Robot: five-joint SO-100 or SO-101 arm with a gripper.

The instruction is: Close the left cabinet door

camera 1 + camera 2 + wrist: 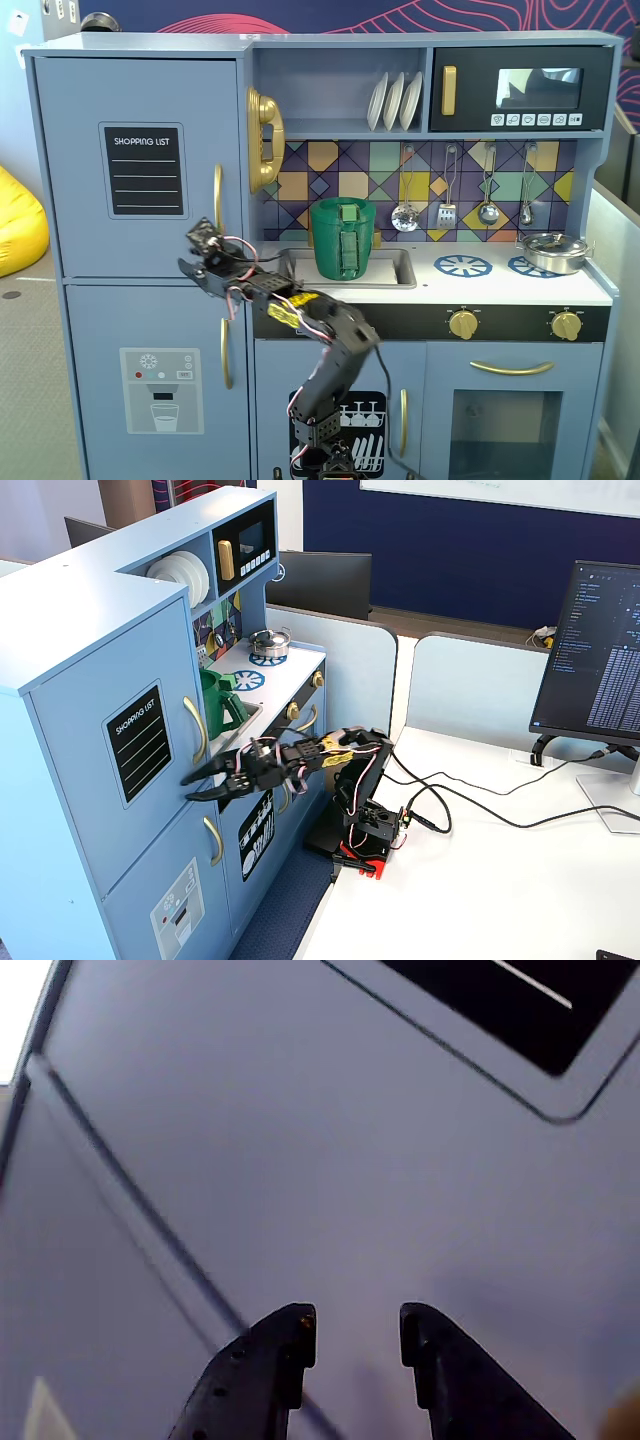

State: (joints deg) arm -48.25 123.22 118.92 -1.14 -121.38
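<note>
The left cabinet door is tall and light blue, with a black "SHOPPING LIST" panel and a curved gold handle. In both fixed views it lies flush with the cabinet front. My gripper is open and empty, with its tips just in front of the door's lower right corner, below the handle. The other fixed view shows my gripper pointing at the door below its handle. In the wrist view my gripper is spread before the blue door face, with the panel's corner at the top right.
The lower blue door with the ice-dispenser graphic is below. A gold toy phone hangs right of the handle. A green pitcher stands in the sink. The arm's base sits on a white desk with cables and a monitor.
</note>
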